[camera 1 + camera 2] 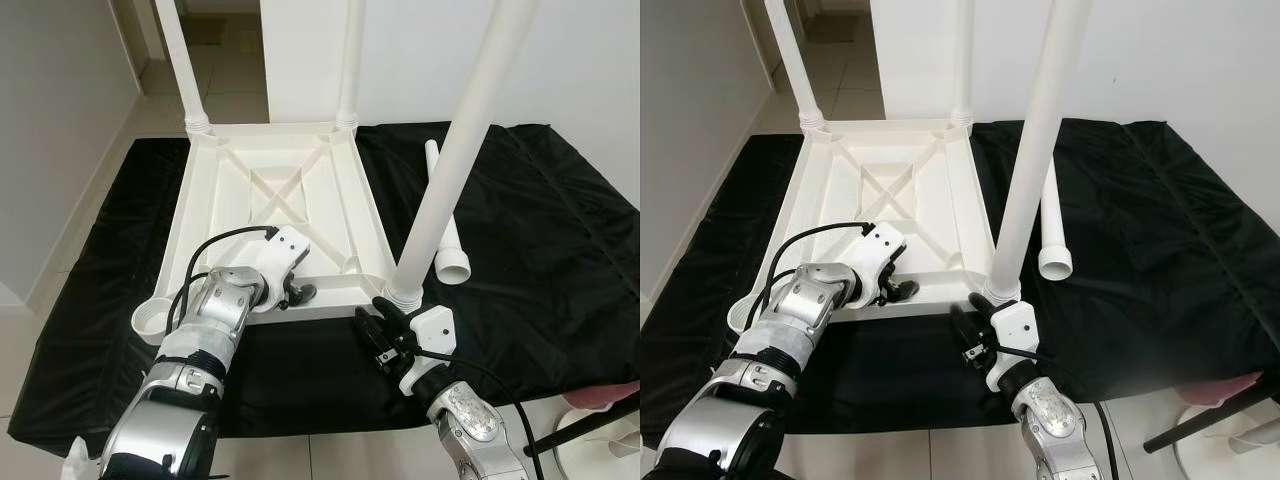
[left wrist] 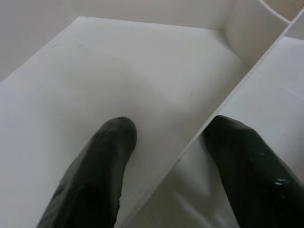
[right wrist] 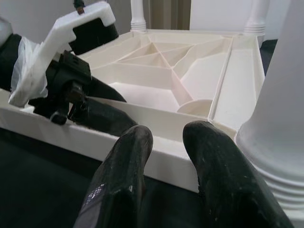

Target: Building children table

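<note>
**Three legs in, one socket open**

Black cloth [image 1: 560,250] covers the worktable. Upturned table [image 1: 275,190] centre; loose leg [image 1: 447,235] at 3 o'clock. Left gripper [image 1: 296,293], jaws apart astride a rib; right gripper [image 1: 380,325], jaws apart. Next, likely: fetch that leg.

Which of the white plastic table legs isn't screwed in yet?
The white plastic leg lying flat on the black cloth, right of the upturned white tabletop; the other three stand upright in corners.

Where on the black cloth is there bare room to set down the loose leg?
The black cloth is bare right of the loose leg, out to its far edge, and in a strip left of the upturned tabletop. The near edge is crowded: left end effector on the frame, right end effector by the near-right fitted leg.
</note>
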`<state>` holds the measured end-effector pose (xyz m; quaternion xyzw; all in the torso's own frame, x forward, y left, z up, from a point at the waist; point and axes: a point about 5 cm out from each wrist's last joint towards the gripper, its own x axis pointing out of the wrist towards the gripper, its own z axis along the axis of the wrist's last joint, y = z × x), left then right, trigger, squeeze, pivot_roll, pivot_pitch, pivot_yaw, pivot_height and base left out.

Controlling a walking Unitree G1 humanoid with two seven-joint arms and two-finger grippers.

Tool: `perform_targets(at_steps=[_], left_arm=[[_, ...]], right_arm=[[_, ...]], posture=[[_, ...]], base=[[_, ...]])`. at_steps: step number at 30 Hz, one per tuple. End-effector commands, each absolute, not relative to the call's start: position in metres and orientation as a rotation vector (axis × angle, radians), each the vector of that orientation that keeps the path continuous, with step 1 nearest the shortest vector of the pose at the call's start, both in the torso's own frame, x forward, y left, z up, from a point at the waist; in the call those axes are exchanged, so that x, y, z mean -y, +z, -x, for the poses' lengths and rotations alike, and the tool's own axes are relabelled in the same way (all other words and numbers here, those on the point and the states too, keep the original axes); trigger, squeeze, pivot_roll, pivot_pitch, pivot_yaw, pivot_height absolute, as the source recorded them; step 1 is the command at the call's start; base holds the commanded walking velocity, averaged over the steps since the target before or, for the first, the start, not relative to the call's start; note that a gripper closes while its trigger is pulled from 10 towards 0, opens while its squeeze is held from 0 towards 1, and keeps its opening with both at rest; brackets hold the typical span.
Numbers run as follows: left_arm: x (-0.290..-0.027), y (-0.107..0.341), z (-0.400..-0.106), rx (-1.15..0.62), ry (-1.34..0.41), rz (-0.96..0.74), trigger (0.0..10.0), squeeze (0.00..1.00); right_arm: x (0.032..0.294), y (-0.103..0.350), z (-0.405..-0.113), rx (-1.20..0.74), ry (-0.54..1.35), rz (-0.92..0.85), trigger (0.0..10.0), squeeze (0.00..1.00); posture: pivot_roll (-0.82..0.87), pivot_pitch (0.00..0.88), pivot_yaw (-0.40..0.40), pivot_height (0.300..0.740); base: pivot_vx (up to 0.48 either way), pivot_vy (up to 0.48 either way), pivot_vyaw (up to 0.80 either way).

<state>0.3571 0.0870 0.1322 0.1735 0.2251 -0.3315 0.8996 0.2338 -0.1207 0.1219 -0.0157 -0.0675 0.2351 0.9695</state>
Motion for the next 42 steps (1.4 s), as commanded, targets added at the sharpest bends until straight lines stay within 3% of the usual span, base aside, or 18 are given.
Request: perform_targets(at_steps=[1,24,35,42], left_arm=[[-0.120,0.123,-0.361,-0.447,-0.217,-0.427,0.0,0.00],[-0.159,0.132,-0.334,-0.454,-0.074,-0.411,0.0,0.00],[-0.200,0.149,-0.310,-0.398,0.235,-0.335,0.0,0.00],[-0.203,0.154,-0.306,-0.365,0.326,-0.306,0.0,0.00]], right_arm=[[0.119,0.118,-0.234,0.119,0.477,0.038,10.0,0.00],[0.116,0.116,-0.235,0.113,0.486,0.043,10.0,0.00],[0.113,0.112,-0.236,0.103,0.503,0.054,10.0,0.00],[0.113,0.112,-0.239,0.100,0.513,0.061,10.0,0.00]], posture=[[-0.06,0.048,0.040,0.740],[-0.05,0.056,0.036,0.740],[-0.04,0.058,0.019,0.740],[-0.04,0.058,0.010,0.740]], base=[[0.000,0.000,0.00],[0.000,0.000,0.00],[0.000,0.000,0.00],[0.000,0.000,0.00]])
